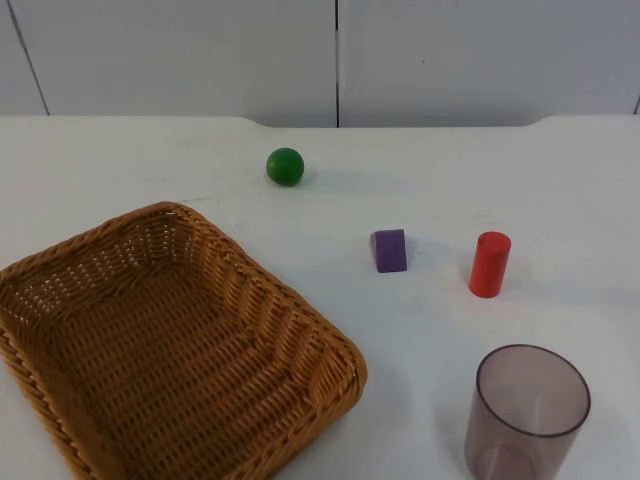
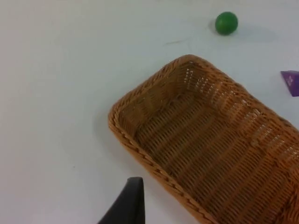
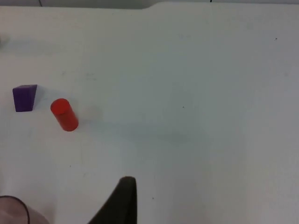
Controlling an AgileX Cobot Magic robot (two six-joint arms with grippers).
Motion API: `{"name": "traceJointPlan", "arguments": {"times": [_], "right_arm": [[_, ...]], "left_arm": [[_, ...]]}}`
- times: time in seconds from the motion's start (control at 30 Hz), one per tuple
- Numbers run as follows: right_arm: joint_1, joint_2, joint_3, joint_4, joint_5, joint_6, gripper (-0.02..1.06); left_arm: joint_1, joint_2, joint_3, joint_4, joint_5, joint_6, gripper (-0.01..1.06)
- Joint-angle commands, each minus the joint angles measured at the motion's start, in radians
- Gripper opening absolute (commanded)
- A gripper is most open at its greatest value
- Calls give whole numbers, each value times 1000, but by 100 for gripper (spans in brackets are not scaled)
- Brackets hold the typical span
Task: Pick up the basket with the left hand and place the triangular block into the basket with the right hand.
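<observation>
Nearest in the top view stand a smoky translucent cup (image 1: 527, 412) and the wicker basket (image 1: 170, 345), which lies flat and empty on the white counter (image 1: 420, 170), untouched. Beyond the cup a red cylinder (image 1: 489, 264) stands upright, and just beside it, apart from it, sits the purple triangular block (image 1: 390, 250), well clear of the basket's rim. Farthest back, near the grey wall, rests a green ball (image 1: 285, 166). The left claw (image 2: 126, 205) hangs above the counter just outside the basket's near rim, with one dark fingertip visible; whether it is wide or narrow I cannot tell. The right claw (image 3: 119, 200) hangs over bare counter, well apart from the block and the cylinder, and its spread cannot be told either. By this layout nothing has begun: the step in hand is the left arm's approach to the basket. Next it should descend onto the rim, one finger inside and one outside the wall, and lift level. The right arm must then reach the block without toppling the neighbouring cylinder.
</observation>
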Motion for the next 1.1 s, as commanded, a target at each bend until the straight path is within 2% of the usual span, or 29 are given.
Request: {"name": "traceJointPlan", "arguments": {"times": [0.0, 0.17, 0.37, 0.73, 0.83, 0.97, 1.07], "right_arm": [[-8, 57, -4, 5, -53, -7, 105], [-8, 174, -4, 5, -96, -22, 105], [-8, 271, -4, 5, -97, -22, 105], [-6, 298, -4, 29, -112, -22, 105], [-6, 298, -4, 29, -116, -22, 105], [-6, 298, -4, 29, -118, -22, 105], [-6, 298, -4, 29, -118, -22, 105]], "left_arm": [[-4, 63, -8, -21, -43, -5, 105], [-4, 191, -8, -27, -90, -5, 105], [-4, 321, -8, -47, -124, -5, 105], [-4, 520, -8, -107, -146, -5, 105], [-4, 577, -8, -123, -156, -5, 103], [-4, 694, -8, -207, -225, -5, 95], [-4, 753, -8, -266, -259, -5, 94]]}}
